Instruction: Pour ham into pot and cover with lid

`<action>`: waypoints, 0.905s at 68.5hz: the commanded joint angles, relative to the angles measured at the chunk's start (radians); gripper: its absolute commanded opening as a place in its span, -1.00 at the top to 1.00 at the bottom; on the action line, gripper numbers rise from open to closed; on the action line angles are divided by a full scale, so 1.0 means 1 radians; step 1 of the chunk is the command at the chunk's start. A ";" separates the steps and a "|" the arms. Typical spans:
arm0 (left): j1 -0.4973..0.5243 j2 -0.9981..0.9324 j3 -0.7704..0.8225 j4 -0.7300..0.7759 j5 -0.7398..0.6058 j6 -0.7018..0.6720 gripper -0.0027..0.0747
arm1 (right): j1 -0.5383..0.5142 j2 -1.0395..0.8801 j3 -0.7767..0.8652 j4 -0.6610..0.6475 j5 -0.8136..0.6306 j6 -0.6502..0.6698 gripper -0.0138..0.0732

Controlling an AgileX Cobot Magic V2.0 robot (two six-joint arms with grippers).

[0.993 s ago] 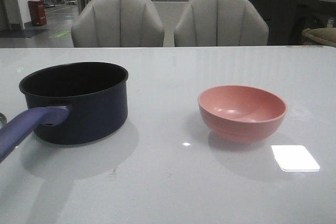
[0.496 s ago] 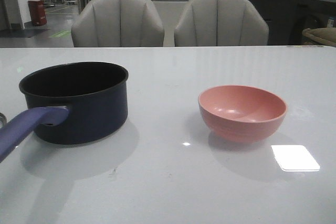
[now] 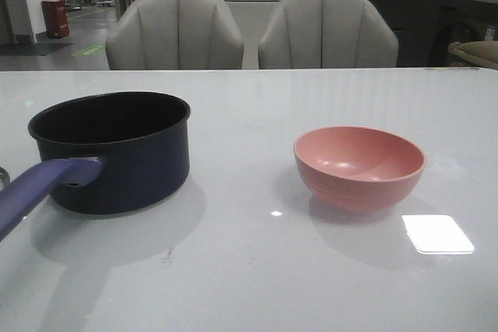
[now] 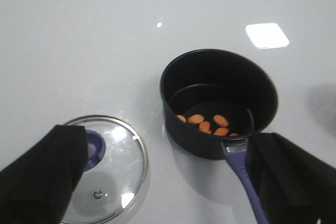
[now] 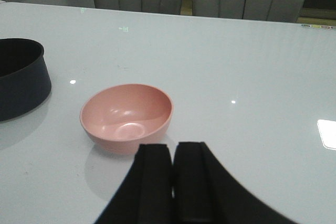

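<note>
The dark navy pot (image 3: 113,149) stands on the table's left with its purple-blue handle (image 3: 35,192) toward me. In the left wrist view several orange-pink ham slices (image 4: 206,123) lie inside the pot (image 4: 218,103). The glass lid (image 4: 107,169) with its blue-purple knob (image 4: 93,148) lies flat on the table beside the pot. My left gripper (image 4: 165,174) is open and empty, high above the gap between lid and handle. My right gripper (image 5: 174,153) is shut and empty, just on the near side of the empty pink bowl (image 5: 127,116). Neither gripper shows in the front view.
The pink bowl (image 3: 359,166) stands on the right half of the white table (image 3: 257,270). Two grey chairs (image 3: 249,30) stand behind the far edge. A bright light patch (image 3: 437,233) reflects near the bowl.
</note>
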 commanded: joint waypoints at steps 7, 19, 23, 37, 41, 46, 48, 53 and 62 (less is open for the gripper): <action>0.103 0.226 -0.151 0.004 0.104 -0.015 -0.77 | 0.001 0.008 -0.027 -0.011 -0.076 -0.006 0.35; 0.180 0.377 -0.195 0.004 0.120 -0.015 -0.77 | 0.001 0.008 -0.027 -0.011 -0.076 -0.006 0.35; 0.200 0.427 -0.211 0.004 0.134 -0.015 -0.77 | 0.001 0.008 -0.027 -0.011 -0.076 -0.006 0.35; 0.219 0.576 -0.302 0.004 0.224 0.024 -0.77 | 0.001 0.008 -0.027 -0.011 -0.076 -0.006 0.35; 0.219 0.625 -0.343 0.002 0.260 0.030 -0.77 | 0.001 0.008 -0.027 -0.011 -0.076 -0.006 0.35; 0.219 0.677 -0.381 0.000 0.286 0.030 -0.77 | 0.001 0.008 -0.027 -0.011 -0.076 -0.006 0.35; 0.219 0.698 -0.397 0.000 0.299 0.032 -0.77 | 0.001 0.008 -0.027 -0.011 -0.076 -0.006 0.35; 0.219 0.749 -0.435 0.000 0.339 0.044 -0.77 | 0.001 0.008 -0.027 -0.011 -0.076 -0.006 0.35; 0.258 0.838 -0.496 -0.056 0.382 0.089 -0.77 | 0.001 0.008 -0.027 -0.011 -0.076 -0.006 0.35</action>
